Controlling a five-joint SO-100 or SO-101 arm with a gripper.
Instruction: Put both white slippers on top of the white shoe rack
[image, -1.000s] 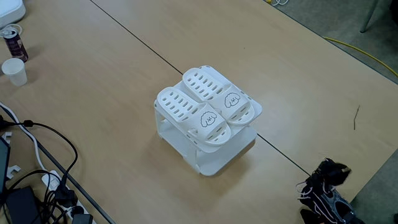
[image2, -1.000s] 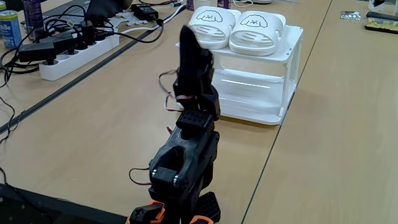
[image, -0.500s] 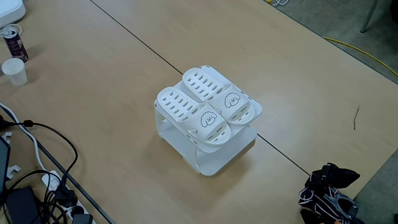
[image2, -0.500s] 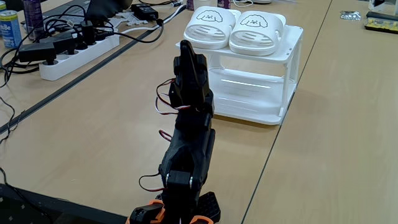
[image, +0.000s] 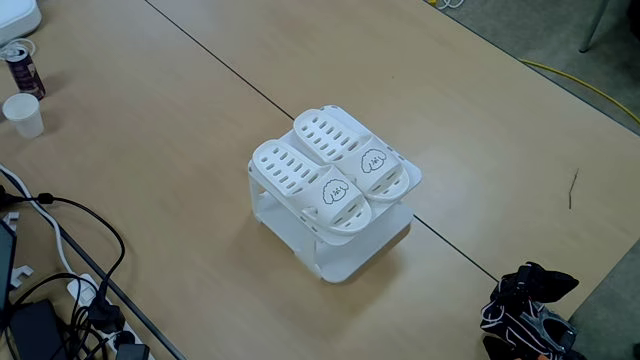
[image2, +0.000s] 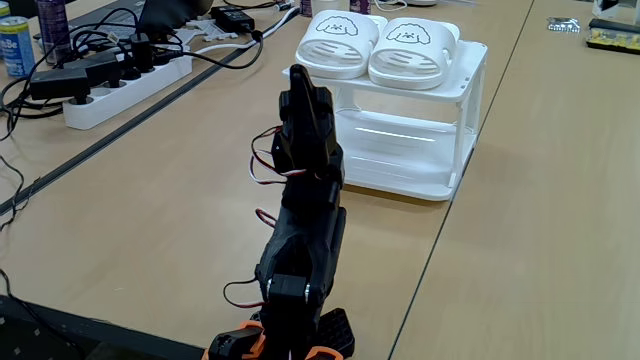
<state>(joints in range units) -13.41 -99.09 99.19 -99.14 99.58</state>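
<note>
Since a second ago the arm (image2: 300, 250) has folded back and lower, with no change over the last half second. Both white slippers (image: 330, 170) lie side by side, touching, on top of the white shoe rack (image: 340, 250) on the bench (image: 150, 150). In a fixed view their long axes run from upper left to lower right, puppy-face toes at lower right. The fingers (image2: 303, 95) point up, away from the slippers, apparently pressed together.
</note>
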